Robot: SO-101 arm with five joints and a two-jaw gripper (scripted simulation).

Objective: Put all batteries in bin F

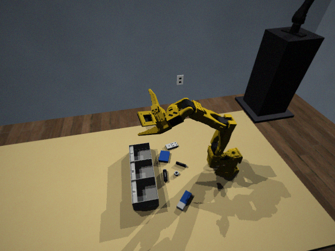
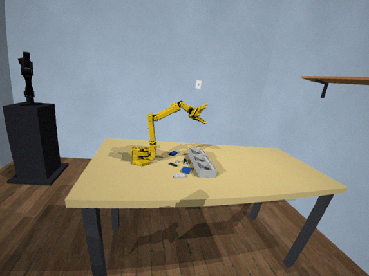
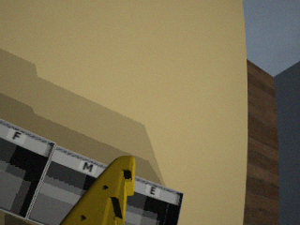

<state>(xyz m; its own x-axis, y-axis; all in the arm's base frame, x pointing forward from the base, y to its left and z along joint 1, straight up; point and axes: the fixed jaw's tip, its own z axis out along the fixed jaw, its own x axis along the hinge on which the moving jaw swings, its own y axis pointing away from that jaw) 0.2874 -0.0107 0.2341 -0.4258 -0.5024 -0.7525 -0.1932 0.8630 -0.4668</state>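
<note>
1. The yellow arm stands on the tan table, raised high, its gripper well above the surface and past the far end of the bin row.
2. The jaws are spread fully wide and hold nothing; one finger points up, the other lies low and forward.
3. Three joined bins sit in a row on the table. The wrist view shows their labels: F, M and E. The E bin is the end one nearest the gripper.
4. No item can be seen inside any bin.
5. Two dark batteries lie on the table between the bins and the arm's base: one battery just beside the middle bin, the second battery nearer the base.
6. Other items on the table: a blue block beside the bins, a white domino beyond it, a small grey nut between the two batteries, and a blue-and-white eraser near the last bin.
7. A black pedestal stands on the wooden floor behind the table.
</note>
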